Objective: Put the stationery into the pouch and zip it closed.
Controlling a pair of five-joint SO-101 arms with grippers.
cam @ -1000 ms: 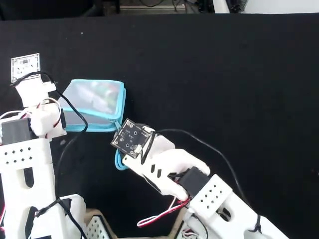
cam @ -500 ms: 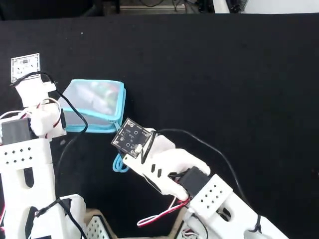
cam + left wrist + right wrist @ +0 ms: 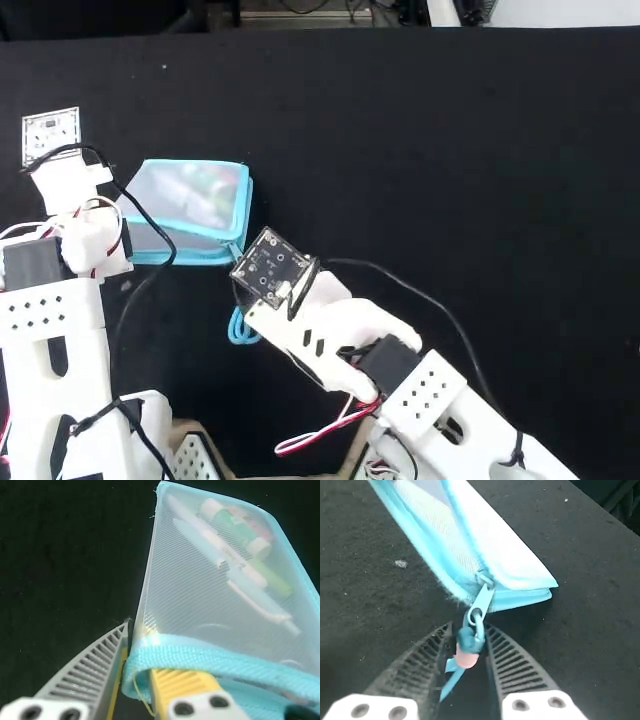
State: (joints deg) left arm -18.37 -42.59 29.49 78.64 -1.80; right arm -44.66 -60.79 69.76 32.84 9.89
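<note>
on black table (image 3: 365, 585), right gripper (image 3: 469, 630) pinches zipper pull (image 3: 480, 605) of pouch (image 3: 490, 560).

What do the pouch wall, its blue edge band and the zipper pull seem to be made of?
Pouch wall: probably translucent plastic mesh; fine ribbing is visible and the stationery shows through it.
Edge band: woven fabric tape, matte; its weave is visible.
Zipper pull: smooth and slightly glossy, so painted metal or plastic; I cannot tell which.
</note>
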